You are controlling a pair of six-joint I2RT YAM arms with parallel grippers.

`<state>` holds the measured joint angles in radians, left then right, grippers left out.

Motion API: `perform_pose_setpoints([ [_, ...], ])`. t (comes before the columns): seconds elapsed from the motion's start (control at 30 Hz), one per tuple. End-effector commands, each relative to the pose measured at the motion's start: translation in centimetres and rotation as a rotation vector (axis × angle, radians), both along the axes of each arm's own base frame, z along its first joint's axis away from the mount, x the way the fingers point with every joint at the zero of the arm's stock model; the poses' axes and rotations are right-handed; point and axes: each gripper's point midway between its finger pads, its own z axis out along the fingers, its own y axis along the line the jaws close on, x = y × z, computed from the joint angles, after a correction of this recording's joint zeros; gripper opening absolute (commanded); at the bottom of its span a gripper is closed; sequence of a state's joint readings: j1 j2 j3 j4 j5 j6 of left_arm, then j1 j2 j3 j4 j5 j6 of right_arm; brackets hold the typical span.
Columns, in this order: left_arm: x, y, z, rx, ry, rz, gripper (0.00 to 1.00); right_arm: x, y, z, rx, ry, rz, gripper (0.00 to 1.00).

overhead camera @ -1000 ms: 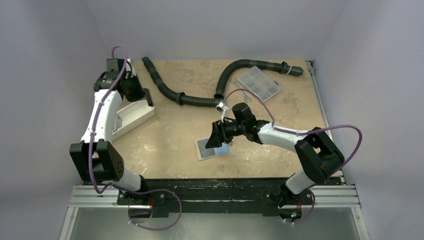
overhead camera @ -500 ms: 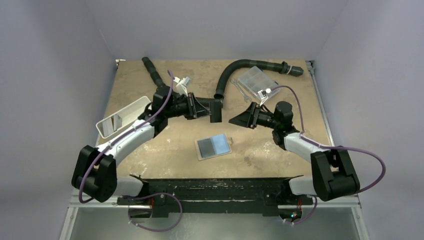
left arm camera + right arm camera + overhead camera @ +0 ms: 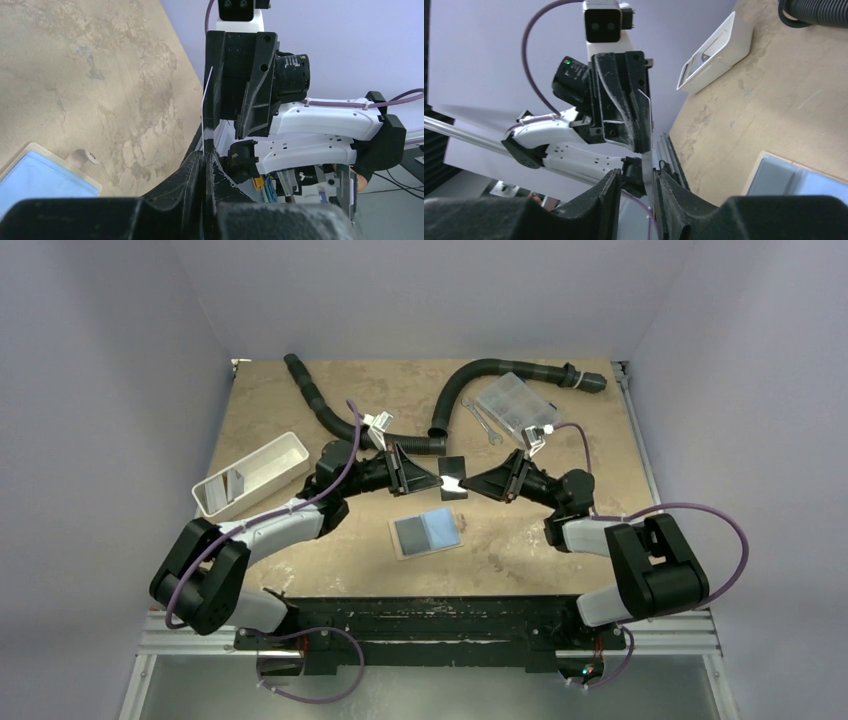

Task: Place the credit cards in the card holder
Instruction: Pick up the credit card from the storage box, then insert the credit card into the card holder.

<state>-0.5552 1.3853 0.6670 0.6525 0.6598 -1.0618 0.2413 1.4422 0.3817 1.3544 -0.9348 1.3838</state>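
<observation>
A dark credit card (image 3: 452, 478) hangs in the air over the middle of the table, lying flat. My left gripper (image 3: 432, 478) is shut on its left side; in the left wrist view the card (image 3: 203, 115) shows as a thin pale edge rising from the closed gripper (image 3: 206, 152). My right gripper (image 3: 468, 483) faces it from the right, open, with the card (image 3: 647, 170) between its fingers; one finger (image 3: 664, 185) lies against the card, the other stands apart. The tan card holder (image 3: 427, 532) lies open on the table just below, dark on its left half, pale blue on its right.
A white oblong tray (image 3: 250, 475) sits at the left. Two black corrugated hoses (image 3: 330, 415) (image 3: 480, 375) curve across the back. A clear compartment box (image 3: 515, 405) and a small wrench (image 3: 480, 420) lie at the back right.
My left arm swung from the tray to the middle with a card in its jaws. My right gripper left the card holder, came up to the card, and its jaws have narrowed around it.
</observation>
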Motion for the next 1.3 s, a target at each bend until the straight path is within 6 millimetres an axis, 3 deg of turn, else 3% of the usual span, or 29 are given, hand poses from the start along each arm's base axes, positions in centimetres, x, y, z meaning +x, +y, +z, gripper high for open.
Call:
perform_pose_setpoints([
  [0.0, -0.4, -0.7, 2.1, -0.099, -0.06, -0.024, 0.0, -1.3, -0.2, 2.0, 0.068, -0.077, 0.03, 0.31],
  [0.07, -0.4, -0.7, 1.8, -0.093, -0.056, -0.02, 0.0, -1.4, -0.3, 1.7, 0.066, -0.067, 0.03, 0.17],
  [0.13, -0.5, -0.6, 1.6, -0.091, -0.053, -0.017, 0.0, -1.2, -0.3, 1.2, 0.054, -0.054, 0.019, 0.11],
  [0.23, -0.8, -0.8, 1.3, -0.091, -0.043, -0.029, 0.0, -1.1, -0.1, 0.7, 0.043, -0.047, 0.024, 0.09],
  [0.37, -1.5, -1.1, 1.1, -0.111, -0.035, -0.048, 0.0, -1.1, 0.0, 0.7, 0.057, -0.054, 0.037, 0.18],
  [0.5, -1.5, -1.3, 0.4, -0.1, -0.015, -0.052, 0.0, -1.4, 0.1, 0.7, 0.083, -0.047, 0.055, 0.02],
  [0.6, -1.5, -1.5, -0.8, -0.062, 0.022, -0.064, 0.04, -1.5, 0.1, -0.3, 0.074, -0.016, 0.075, 0.0],
  [0.67, -0.2, -0.6, -4.0, 0.105, 0.071, -0.017, 0.29, -1.1, 0.1, -2.4, 0.021, 0.047, 0.072, 0.0],
  [0.7, 0.5, 0.4, -6.2, 0.23, 0.104, 0.033, 0.38, -0.7, 0.2, -4.5, -0.029, 0.127, 0.072, 0.0],
  [0.77, 0.9, 2.9, -9.8, 0.452, 0.167, 0.104, 0.46, -0.4, 0.3, -8.1, -0.137, 0.215, 0.079, 0.0],
  [0.83, 0.3, 4.6, -12.2, 0.562, 0.238, 0.11, 0.48, -0.6, 0.1, -11.9, -0.265, 0.3, 0.104, 0.0],
  [0.9, -0.3, 5.2, -13.6, 0.595, 0.279, 0.089, 0.48, -0.9, -0.4, -14.7, -0.403, 0.308, 0.13, 0.0],
  [0.97, -0.8, 5.0, -14.5, 0.598, 0.3, 0.064, 0.47, -1.3, -0.5, -15.8, -0.516, 0.273, 0.153, 0.0],
  [1.13, -1.9, 4.9, -16.4, 0.612, 0.341, 0.01, 0.25, -2.7, 1.3, -16.5, -0.586, 0.259, 0.247, 0.0],
  [1.27, -2.3, 5.9, -18.1, 0.697, 0.357, -0.015, 0.16, -3.4, 1.7, -17.7, -0.607, 0.282, 0.293, 0.0],
])
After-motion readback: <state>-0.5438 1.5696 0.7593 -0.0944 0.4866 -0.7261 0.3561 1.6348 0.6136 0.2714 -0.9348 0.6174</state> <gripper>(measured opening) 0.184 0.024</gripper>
